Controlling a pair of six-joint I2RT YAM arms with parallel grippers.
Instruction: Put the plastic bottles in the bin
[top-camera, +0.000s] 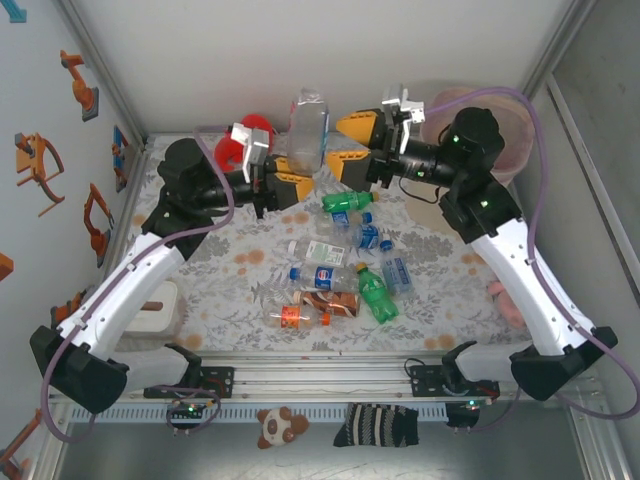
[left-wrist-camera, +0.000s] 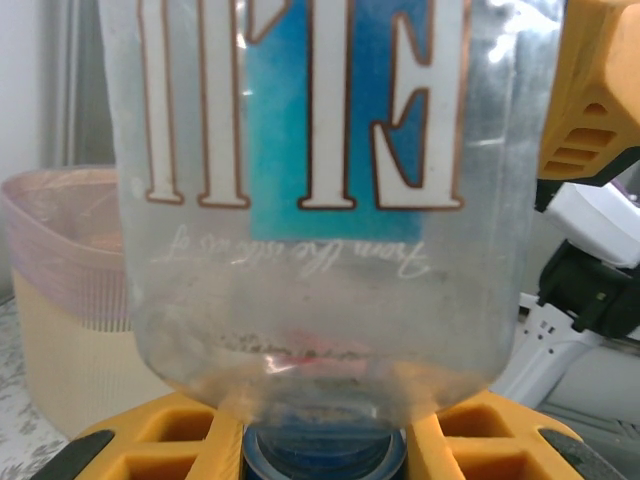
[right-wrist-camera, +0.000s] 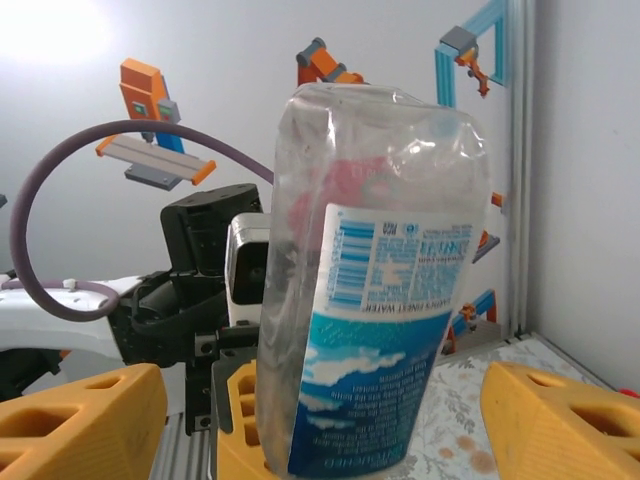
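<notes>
On the flowered tabletop (top-camera: 225, 275), loose plastic bottles (top-camera: 335, 270) lie scattered across the middle, among them a green bottle (top-camera: 377, 293) nearest the arm bases. Beyond them the left claw (top-camera: 290, 185) is clamped on the cap end of a clear blue-labelled bottle (top-camera: 308, 130), holding it upside down and raised off the tabletop. The right claw (top-camera: 352, 142) stands wide, one yellow finger (right-wrist-camera: 80, 420) on each side of that bottle and neither touching it. The bin (top-camera: 515, 150) sits in the far right corner behind the right arm, well apart from the raised bottle. A red plush toy (top-camera: 232, 150) rests at the far edge behind the left claw.
</notes>
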